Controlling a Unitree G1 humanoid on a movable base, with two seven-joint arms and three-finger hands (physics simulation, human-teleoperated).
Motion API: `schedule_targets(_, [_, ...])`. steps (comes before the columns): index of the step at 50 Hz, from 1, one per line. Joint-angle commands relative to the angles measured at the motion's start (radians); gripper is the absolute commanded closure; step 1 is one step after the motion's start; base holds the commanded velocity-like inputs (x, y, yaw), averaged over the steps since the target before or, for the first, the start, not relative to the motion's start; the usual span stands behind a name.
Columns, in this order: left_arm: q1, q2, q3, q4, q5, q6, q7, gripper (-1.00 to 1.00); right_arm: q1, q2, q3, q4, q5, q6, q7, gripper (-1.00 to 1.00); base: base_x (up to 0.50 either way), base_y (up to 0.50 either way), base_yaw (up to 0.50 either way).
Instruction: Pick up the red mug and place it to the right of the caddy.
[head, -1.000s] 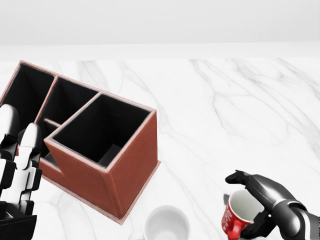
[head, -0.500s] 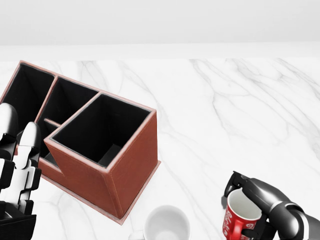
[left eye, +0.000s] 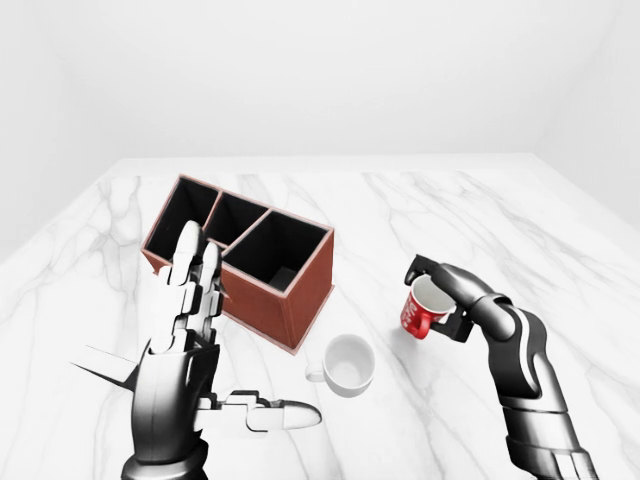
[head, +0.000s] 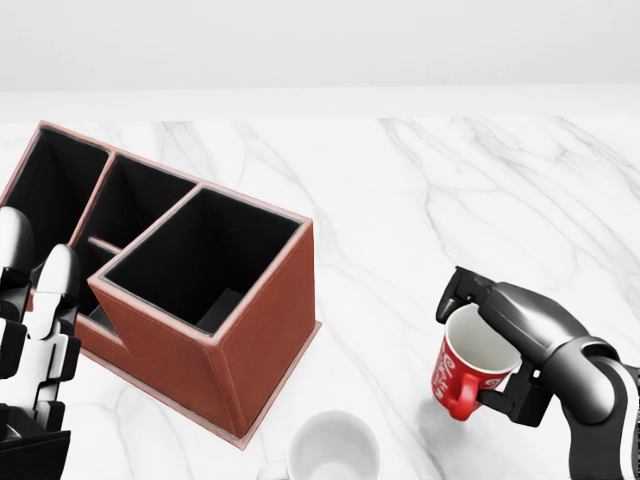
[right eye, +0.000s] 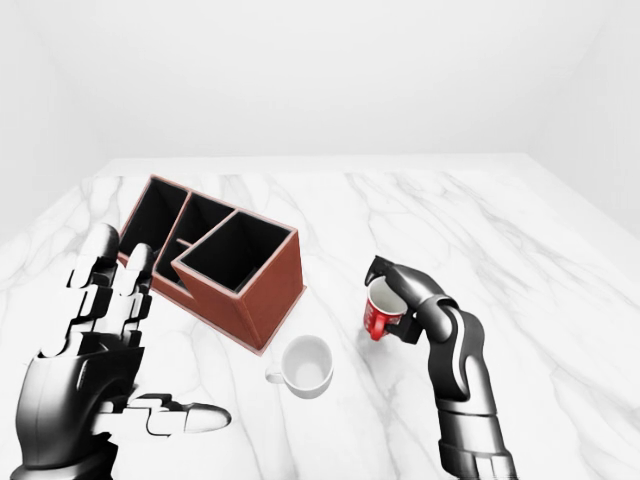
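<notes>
**Red mug held aloft, tilted; risks lie in the set-down**

Nearest me, my left hand (left eye: 185, 330) stands raised with its fingers close together, gripping nothing, at the left of the left-eye view and clear of the work.

Next out, a white mug (left eye: 347, 364) sits upright on the marble bench (left eye: 560, 240), just below the caddy's near corner. I judge it the first hazard: it stands near the zone I must fill, and a low sweep of my forearm could knock it.

My right hand (head: 497, 338) is clamped on the red mug (head: 468, 360), fingers over the rim and around the body. The mug appears clear of the bench, a shadow showing beneath it, and it leans, mouth turned up and rightward. I judge a rim-heavy grip prone to letting the mug swivel; released at this tilt, it could land on its edge and roll.

Farther out, the caddy (head: 215, 300) rests skewed, its right wall well apart from the mug. Closing in too far risks nudging it.
</notes>
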Motion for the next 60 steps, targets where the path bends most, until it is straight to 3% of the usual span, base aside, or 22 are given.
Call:
schedule_targets(1, [0.001, -0.006, 0.009, -0.007, -0.003, 0.0, -0.009, -1.0, -0.108, 0.01, 0.028, -0.03, -0.089, 0.0, 0.0, 1.0, 0.0, 0.0, 0.0])
schedule_targets(19, [0.005, -0.007, 0.007, -0.013, -0.002, 0.0, -0.01, -1.0, -0.393, 0.072, 0.138, 0.282, -0.189, 0.0, 0.0, 1.0, 0.0, 0.0, 0.0])
schedule_targets(27, [0.012, -0.009, 0.015, -0.014, -0.009, 0.0, -0.016, -1.0, -0.296, 0.146, 0.21, 0.188, -0.279, 0.0, 0.0, 1.0, 0.0, 0.0, 0.0])
schedule_targets(31, [0.014, -0.01, 0.012, -0.015, -0.005, 0.0, -0.016, -1.0, -0.32, 0.17, 0.206, 0.215, -0.287, 0.0, 0.0, 1.0, 0.0, 0.0, 0.0])
schedule_targets(40, [0.011, -0.011, 0.014, -0.015, -0.007, 0.0, -0.018, -1.0, -0.296, 0.193, 0.227, 0.263, -0.293, 0.0, -0.02, 1.0, 0.0, 0.0, 0.0])
schedule_targets(49, [0.009, -0.007, 0.004, -0.015, -0.002, 0.0, -0.013, -1.0, -0.416, 0.192, 0.203, 0.369, -0.246, 0.0, -0.042, 1.0, 0.0, 0.0, 0.0])
schedule_targets(60, [0.005, -0.013, 0.018, -0.015, -0.01, 0.0, -0.021, -1.0, -0.408, 0.187, 0.222, 0.415, -0.219, 0.0, -0.089, 1.0, 0.0, 0.0, 0.0])
